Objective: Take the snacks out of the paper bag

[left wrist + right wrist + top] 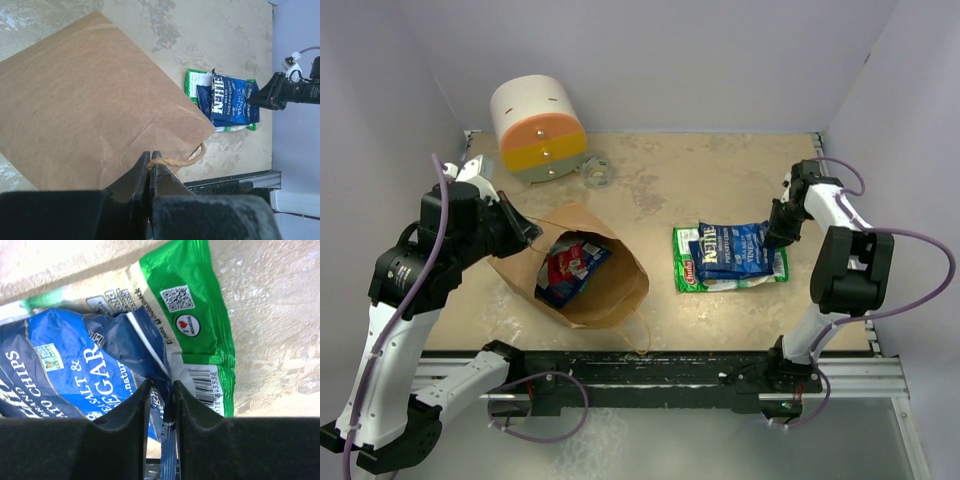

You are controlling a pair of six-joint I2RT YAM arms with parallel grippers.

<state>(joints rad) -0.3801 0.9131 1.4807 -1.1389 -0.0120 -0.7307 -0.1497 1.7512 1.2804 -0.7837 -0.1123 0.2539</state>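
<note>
Beige mottled table (pixel 720 190): 1 brown paper bag (pixel 615 290) on its side, 1 green snack packet (pixel 683 265) lying flat to the right, 1 white-orange-yellow cylinder (pixel 535 125) plus 1 small ring (pixel 597 172) at the back.

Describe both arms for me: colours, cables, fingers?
The left arm and right arm both have white links and black joints. A lilac cable loops along each. The fingers are matte black and wedge-shaped, tapering to tips. No markings are visible.

The bag (pixel 615 290) hides most of the packets (pixel 570 268) inside; the blue packet (pixel 732 250) covers much of the green packet (pixel 685 270), and my right fingers (pixel 215 440) hide its corner.
</note>
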